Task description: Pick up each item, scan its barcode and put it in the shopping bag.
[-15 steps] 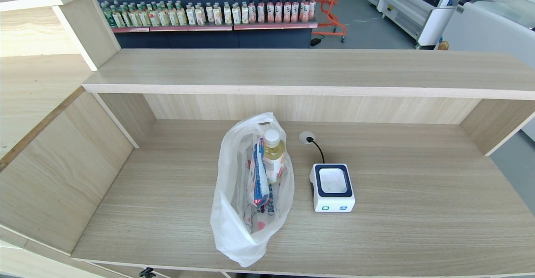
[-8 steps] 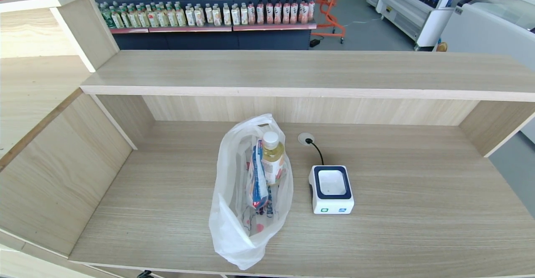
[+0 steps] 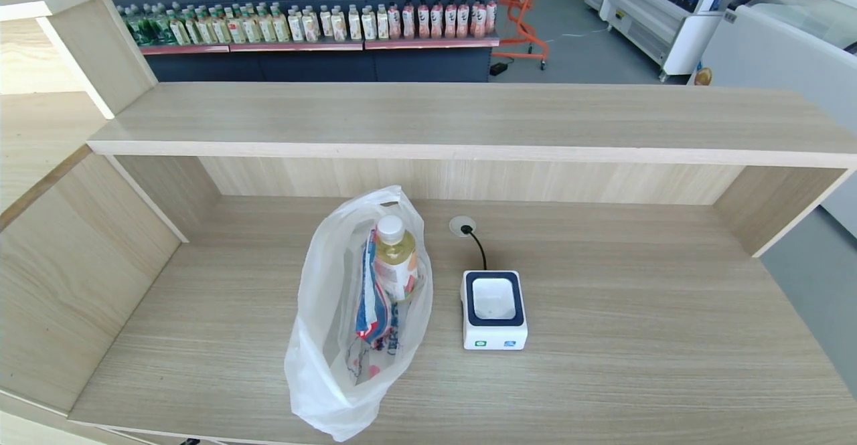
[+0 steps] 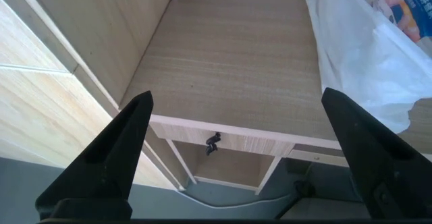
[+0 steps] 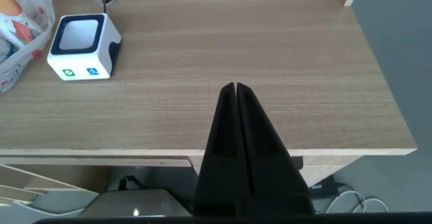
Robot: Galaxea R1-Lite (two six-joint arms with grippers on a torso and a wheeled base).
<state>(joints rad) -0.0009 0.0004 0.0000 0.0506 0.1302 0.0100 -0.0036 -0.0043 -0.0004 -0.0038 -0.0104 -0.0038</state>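
Two items, bottle (image 3: pixel 395 257) and snack packet (image 3: pixel 371 298), sit in the shopping bag (image 3: pixel 328 365). Nothing on the counter moved in the last second, only the head camera and both grippers shifted. Left gripper (image 4: pixel 237 94) spread wide, bag just beyond it. Right gripper (image 5: pixel 235 86) clamped empty, scanner (image 5: pixel 82 45) ahead. Task looks finished.

The shopping bag (image 3: pixel 321 365) lies on the counter (image 3: pixel 636 338) left of its middle, with its near end at the front edge. Inside it the bottle (image 3: pixel 395 264) sits toward the far end, and the packet (image 3: pixel 371 304) rests against the bottle's left side. The scanner (image 3: pixel 494 311) stands just right of the bag, apart from it, and its cable (image 3: pixel 479 251) runs back to a port (image 3: pixel 462 225) in the counter behind it, while a raised ledge (image 3: pixel 469 117) runs above the back edge.
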